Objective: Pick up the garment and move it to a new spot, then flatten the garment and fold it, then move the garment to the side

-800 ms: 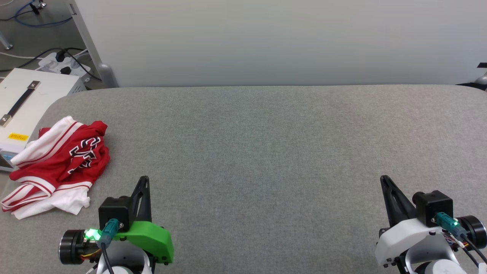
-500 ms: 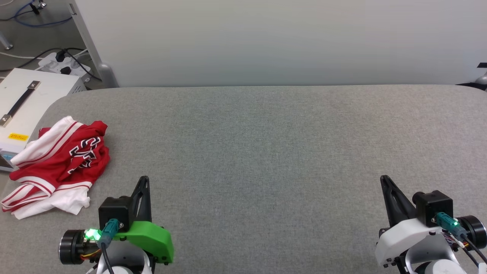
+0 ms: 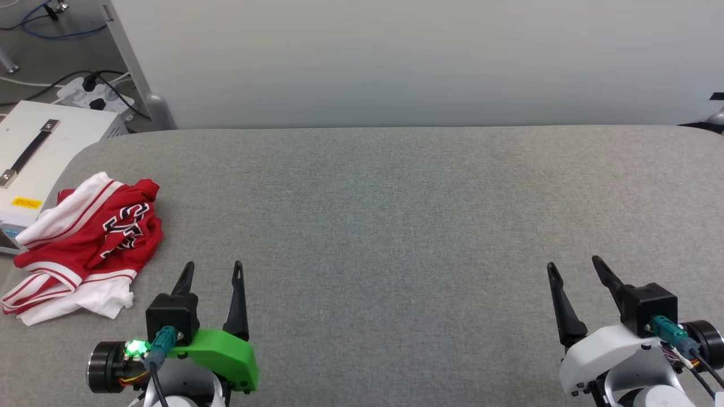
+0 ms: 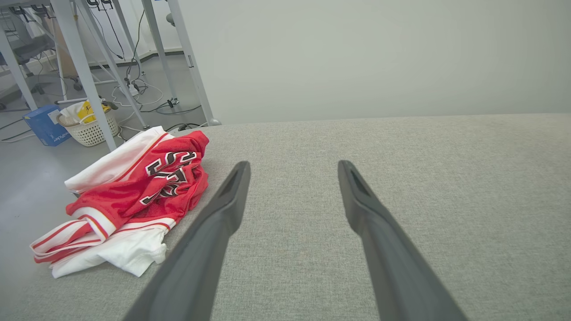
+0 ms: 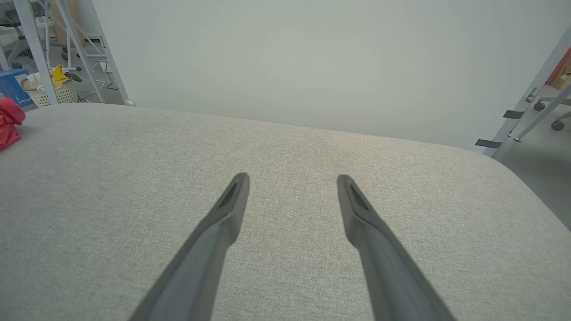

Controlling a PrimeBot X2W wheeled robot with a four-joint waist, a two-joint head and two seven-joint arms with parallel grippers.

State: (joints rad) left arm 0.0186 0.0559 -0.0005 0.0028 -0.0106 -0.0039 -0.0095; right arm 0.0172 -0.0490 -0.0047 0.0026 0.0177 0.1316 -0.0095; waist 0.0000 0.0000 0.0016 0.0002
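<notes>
Red-and-white crumpled garment (image 3: 85, 243) lies left of my left gripper (image 3: 214, 263), near it, well apart from my right gripper (image 3: 572, 262); both spread open, holding nothing.

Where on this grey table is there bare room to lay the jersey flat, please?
Everything right of the red jersey is bare table, including the stretch between the left hand and right hand, both open. Only the table's left end, under the crumpled jersey, is crowded.
</notes>
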